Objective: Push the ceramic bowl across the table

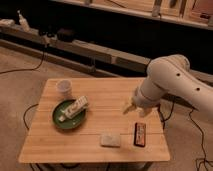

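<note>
The ceramic bowl (65,118) is a shallow dark-green dish on the left half of the light wooden table (100,95). A pale wrapped packet (73,108) lies across the bowl. My gripper (129,106) hangs from the large white arm (170,82) over the right-middle of the table, well to the right of the bowl and apart from it. Nothing shows in the gripper.
A small white cup (63,87) stands just behind the bowl. A pale sponge-like block (110,140) and a dark snack bar (140,134) lie near the front edge. Dark shelving and cables (35,65) run behind the table.
</note>
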Tool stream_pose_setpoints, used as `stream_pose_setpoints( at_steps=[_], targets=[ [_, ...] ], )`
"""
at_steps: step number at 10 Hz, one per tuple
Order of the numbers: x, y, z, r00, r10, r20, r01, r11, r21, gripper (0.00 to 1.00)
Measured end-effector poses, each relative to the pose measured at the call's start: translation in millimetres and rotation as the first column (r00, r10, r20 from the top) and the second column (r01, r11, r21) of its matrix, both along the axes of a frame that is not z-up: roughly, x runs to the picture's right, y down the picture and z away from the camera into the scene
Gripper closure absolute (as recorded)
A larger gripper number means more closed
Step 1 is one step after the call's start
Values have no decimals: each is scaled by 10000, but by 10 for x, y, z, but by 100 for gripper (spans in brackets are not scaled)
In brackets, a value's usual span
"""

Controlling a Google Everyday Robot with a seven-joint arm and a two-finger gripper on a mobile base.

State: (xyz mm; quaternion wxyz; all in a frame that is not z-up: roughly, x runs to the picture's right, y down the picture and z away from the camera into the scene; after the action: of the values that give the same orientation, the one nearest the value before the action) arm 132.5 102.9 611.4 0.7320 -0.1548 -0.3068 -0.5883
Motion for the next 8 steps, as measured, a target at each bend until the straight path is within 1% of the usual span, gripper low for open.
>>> stream_pose_setpoints(
  at_steps=[1,2,3,4,5,6,7,8],
  targets=[
    [3,-15,5,10000,-6,-7,6,10000,39,47],
    [-75,-120,72,9997,-206,162,202,9995,260,47],
    [-209,-252,171,9982,-486,357,467,9976,510,47],
    [-416,-407,324,9944,-874,593,829,9937,751,47],
    [-621,-504,475,9891,-1244,790,1176,9894,854,47],
    [-961,-585,717,9751,-1953,1047,1865,9785,880,47],
    [-1321,-613,944,9508,-2843,1229,2748,9574,887,47],
    [-1552,-622,1072,9319,-3369,1341,3271,9407,906,48]
  ],
)
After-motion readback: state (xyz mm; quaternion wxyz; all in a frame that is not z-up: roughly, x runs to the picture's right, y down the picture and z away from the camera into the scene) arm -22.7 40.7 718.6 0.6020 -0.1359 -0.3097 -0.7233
